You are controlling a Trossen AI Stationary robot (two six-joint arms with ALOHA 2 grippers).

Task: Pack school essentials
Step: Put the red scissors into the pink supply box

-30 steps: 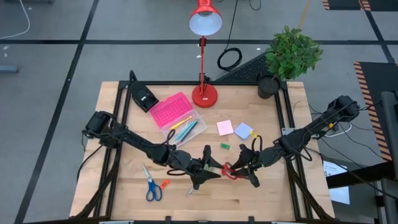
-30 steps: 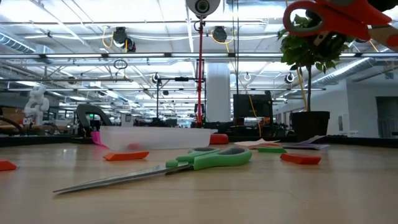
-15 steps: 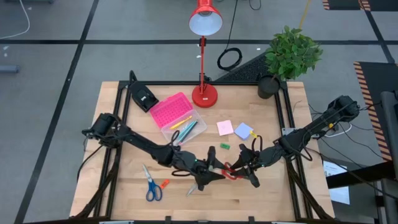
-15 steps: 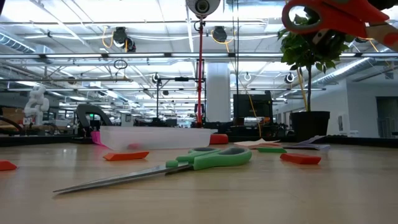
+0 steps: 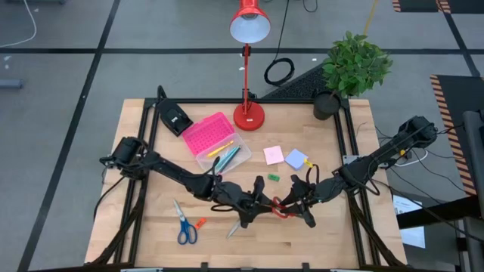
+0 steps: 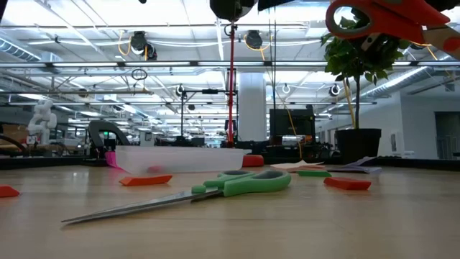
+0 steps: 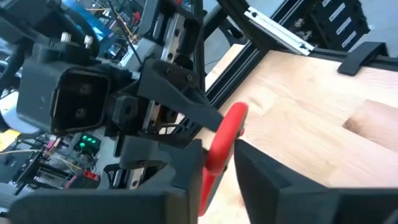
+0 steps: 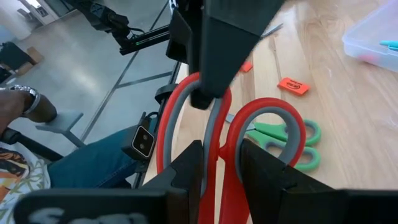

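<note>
Handover above the green scissors: your right gripper clamps the red scissors aloft by the handles so your left gripper, fingers straddling one loop, can take them.

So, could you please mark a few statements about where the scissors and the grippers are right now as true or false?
1. The red scissors are held up off the table. True.
2. The green scissors are in the left gripper. False: they lie flat on the table.
3. The blue scissors lie near the table's front left. True.
4. The right gripper is parked at the red lamp. False: it meets the left gripper at the red scissors.
5. The pink lid is shut over its box. False: it lies open beside it.
</note>
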